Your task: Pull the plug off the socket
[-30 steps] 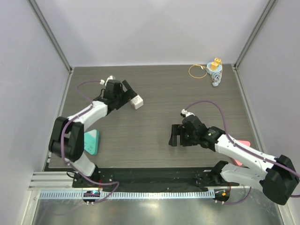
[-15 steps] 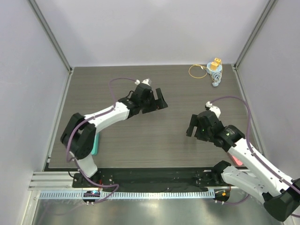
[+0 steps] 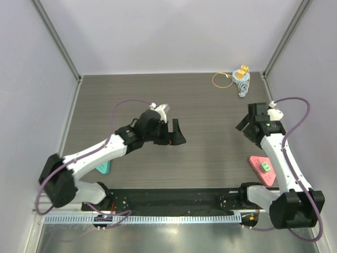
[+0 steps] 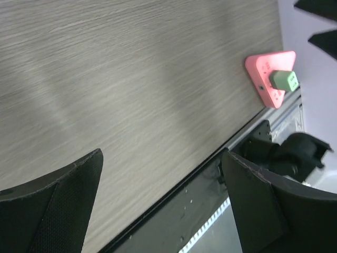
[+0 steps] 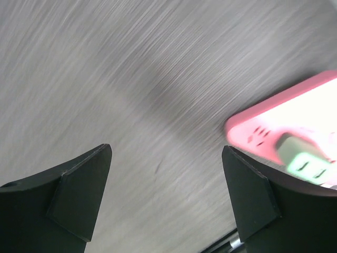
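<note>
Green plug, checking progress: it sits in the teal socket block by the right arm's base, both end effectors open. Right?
No: the green plug sits in the pink socket block, not a teal one; the top external view shows it. The rest holds.

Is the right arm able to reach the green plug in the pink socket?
Probably yes. The right tool is open and close to the pink socket. The green plug sticks up with nothing covering it.
</note>
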You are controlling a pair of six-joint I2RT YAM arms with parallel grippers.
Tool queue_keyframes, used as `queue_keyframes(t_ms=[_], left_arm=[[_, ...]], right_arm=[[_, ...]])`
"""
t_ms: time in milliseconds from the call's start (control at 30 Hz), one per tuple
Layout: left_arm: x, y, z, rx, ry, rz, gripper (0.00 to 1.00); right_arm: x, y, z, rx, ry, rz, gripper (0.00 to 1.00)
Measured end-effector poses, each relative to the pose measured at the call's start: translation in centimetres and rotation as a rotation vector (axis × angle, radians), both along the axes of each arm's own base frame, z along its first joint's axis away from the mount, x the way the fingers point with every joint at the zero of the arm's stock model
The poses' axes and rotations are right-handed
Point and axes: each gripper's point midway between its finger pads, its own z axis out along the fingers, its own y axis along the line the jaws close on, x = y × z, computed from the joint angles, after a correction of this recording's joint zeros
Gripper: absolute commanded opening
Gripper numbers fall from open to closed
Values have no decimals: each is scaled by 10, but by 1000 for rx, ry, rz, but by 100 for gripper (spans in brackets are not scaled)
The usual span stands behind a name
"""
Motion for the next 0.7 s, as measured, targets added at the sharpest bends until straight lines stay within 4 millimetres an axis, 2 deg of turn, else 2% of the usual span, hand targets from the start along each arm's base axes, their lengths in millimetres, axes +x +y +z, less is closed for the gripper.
queue_keyframes(t_ms=[100, 167, 233, 333, 433, 500, 700], left_arm=[[-19, 24, 22, -27, -56, -10, 96], [-28, 34, 33, -43, -87, -17, 95], [-36, 41, 39, -57, -104, -29, 96], [-43, 45, 37, -62, -102, -46, 96], [-52, 48, 25, -48, -72, -68, 97], [-57, 49, 17, -42, -49, -86, 97], [-73, 51, 8, -55, -2, -134, 97]], right_arm=[[5, -39, 1, -7, 7, -147, 92], [-2, -70, -1, 2, 10, -263, 93], [-11, -96, -1, 15, 3, -370, 94], [-25, -126, -2, 26, -8, -498, 98], [-35, -142, -10, 41, 1, -570, 99], [-44, -149, -25, 57, 35, -606, 99], [-65, -145, -65, 107, 113, -649, 100]])
